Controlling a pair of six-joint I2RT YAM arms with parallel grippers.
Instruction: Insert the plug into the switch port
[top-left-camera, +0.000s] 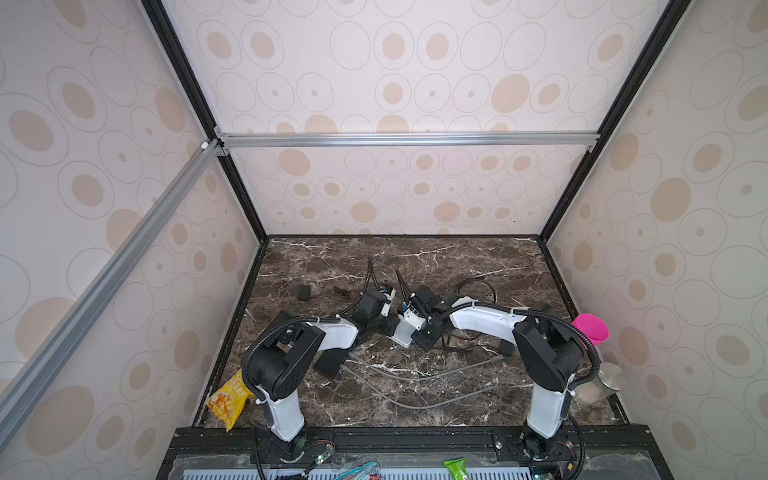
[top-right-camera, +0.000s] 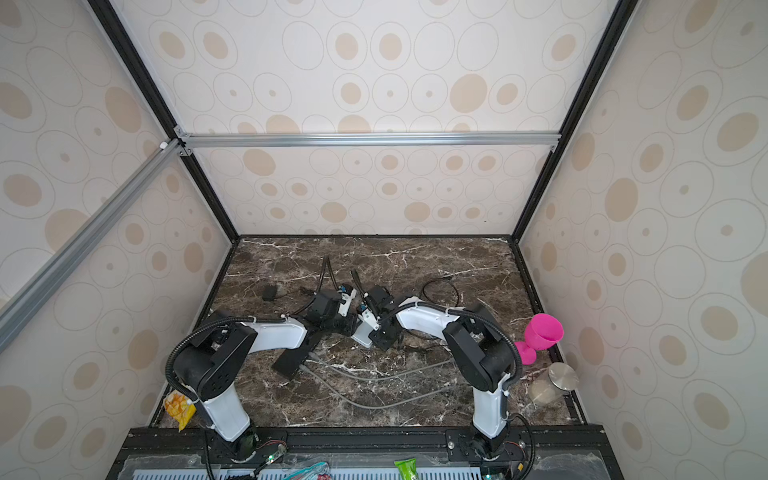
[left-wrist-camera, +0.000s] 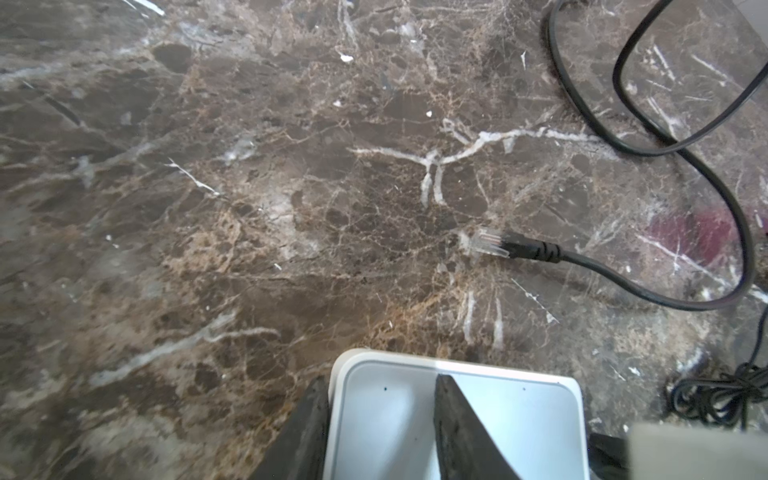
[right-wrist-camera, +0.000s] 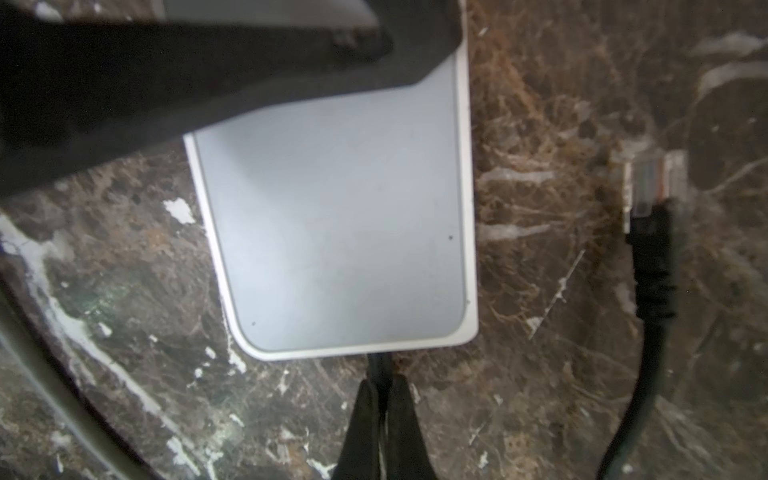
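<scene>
**Switch and plug: your table as it stands**

- Switch (left-wrist-camera: 395, 424): a flat white box, lying face up on the marble table (left-wrist-camera: 208, 166). It sits mid-table between your two arms in both top views.
- Left gripper (left-wrist-camera: 380, 379): your fingers stand partly apart. One is just beside the switch's side edge and the other is over its top face. You cannot tell whether they pinch it.
- Right gripper (right-wrist-camera: 384, 382): your fingers are closed together on a thin black cord (right-wrist-camera: 380, 361). The cord meets the switch's short edge, and you cannot tell whether it sits in a port.
- Clear plug (left-wrist-camera: 488, 244): on the end of a black cable (left-wrist-camera: 623, 282). It lies loose on the table near the switch, touching neither the switch nor a gripper.
- Also on your table:
  - grey cables (top-left-camera: 415, 378) on the near half of the table
  - a black adapter (top-left-camera: 304, 293) at the left rear
  - a pink cup (top-left-camera: 590, 328) and a lidded jar (top-left-camera: 611, 380) at the right edge
  - a yellow snack bag (top-left-camera: 228, 399) at the left edge
</scene>
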